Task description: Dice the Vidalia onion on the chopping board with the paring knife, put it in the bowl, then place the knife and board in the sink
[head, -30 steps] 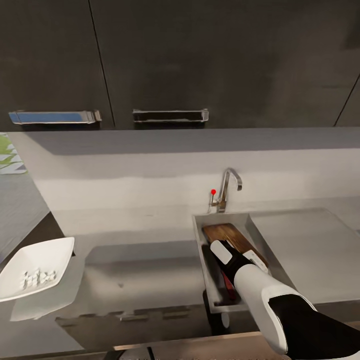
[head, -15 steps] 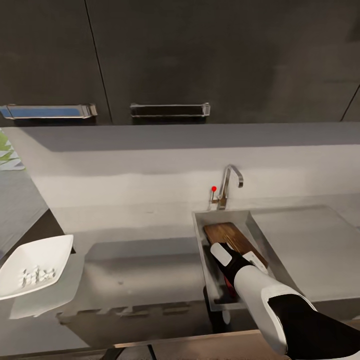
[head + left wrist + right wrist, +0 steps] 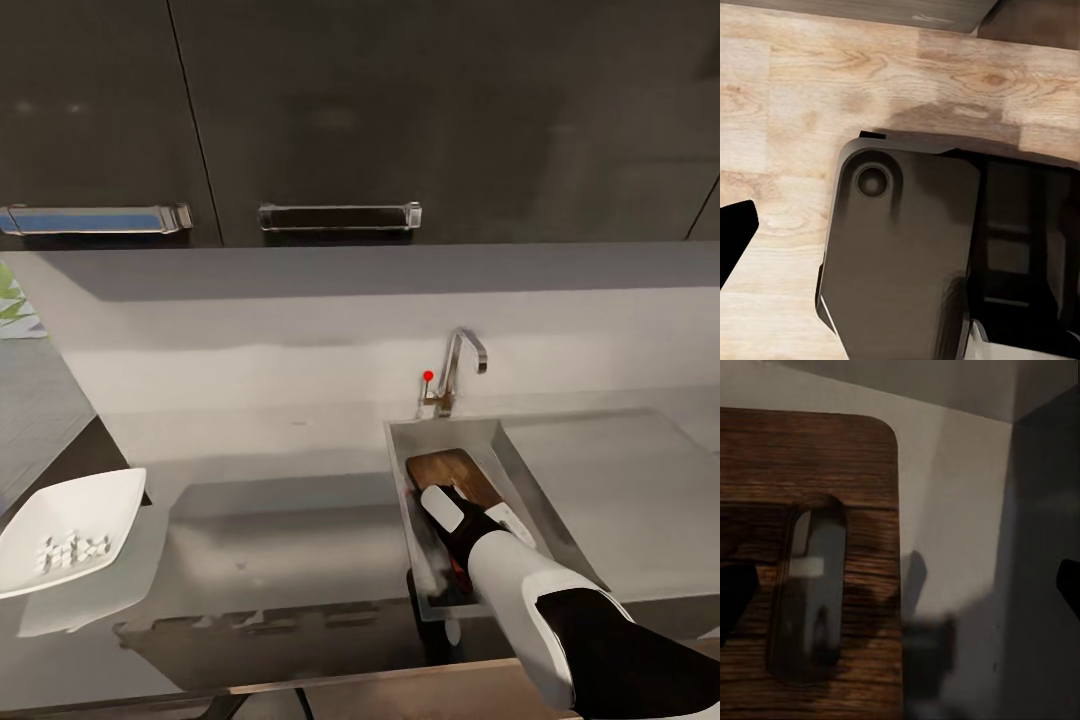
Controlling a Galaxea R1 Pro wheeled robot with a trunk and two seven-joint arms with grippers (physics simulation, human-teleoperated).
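Nearby, the tap [image 3: 462,368] stands behind the sink [image 3: 540,485], bowl [image 3: 62,527] well apart.

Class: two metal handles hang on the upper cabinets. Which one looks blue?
The left handle, by the picture's edge, looks blue; the other handle, above the tap, looks dark.

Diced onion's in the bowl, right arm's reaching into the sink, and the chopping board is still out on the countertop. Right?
Not quite: the chopping board lies inside the sink, under the right gripper, as the head view shows. The diced onion is in the bowl.

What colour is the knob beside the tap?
Red knob, clearest in the head view.
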